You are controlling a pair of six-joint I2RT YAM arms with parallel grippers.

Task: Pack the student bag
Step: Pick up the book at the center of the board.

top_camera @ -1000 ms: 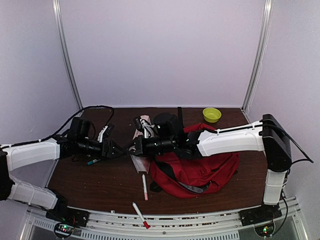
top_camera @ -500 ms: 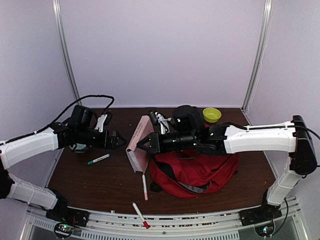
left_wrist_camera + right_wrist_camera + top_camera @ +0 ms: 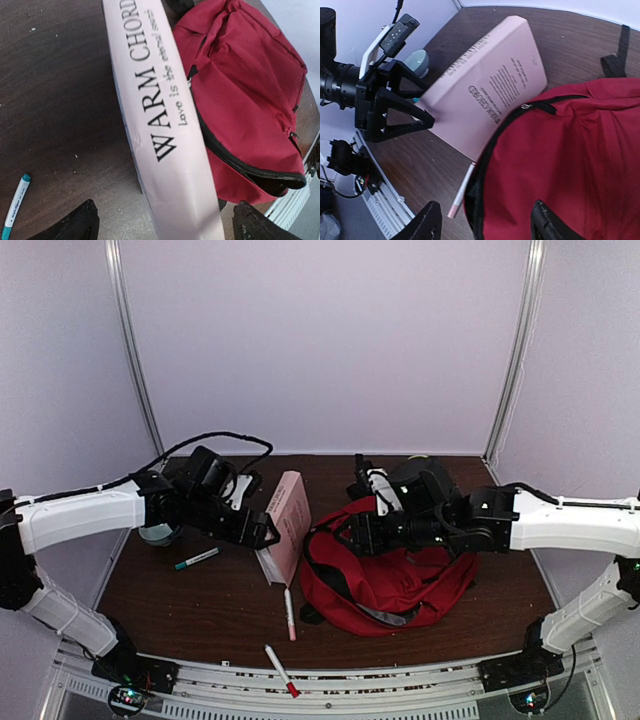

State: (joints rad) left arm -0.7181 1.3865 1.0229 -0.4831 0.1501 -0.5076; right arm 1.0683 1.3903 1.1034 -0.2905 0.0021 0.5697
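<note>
The student bag is a large red backpack lying on the table right of centre, its black zipper edge towards the left. A pink book stands on edge, leaning against the bag's left side. My left gripper is open at the book's left. In the left wrist view its jaws straddle the book's spine with a gap on each side. My right gripper is open and empty above the bag's zipper edge, with the red fabric below it.
A pink-tipped pen lies against the bag's front left. A red-capped marker sits near the front edge and a teal marker is under my left arm. A pale teal cup stands at the left.
My right gripper has opened, left the book and drawn back right over the bag. My left gripper has opened fully and moved right to straddle the book, which now leans on the bag.
</note>
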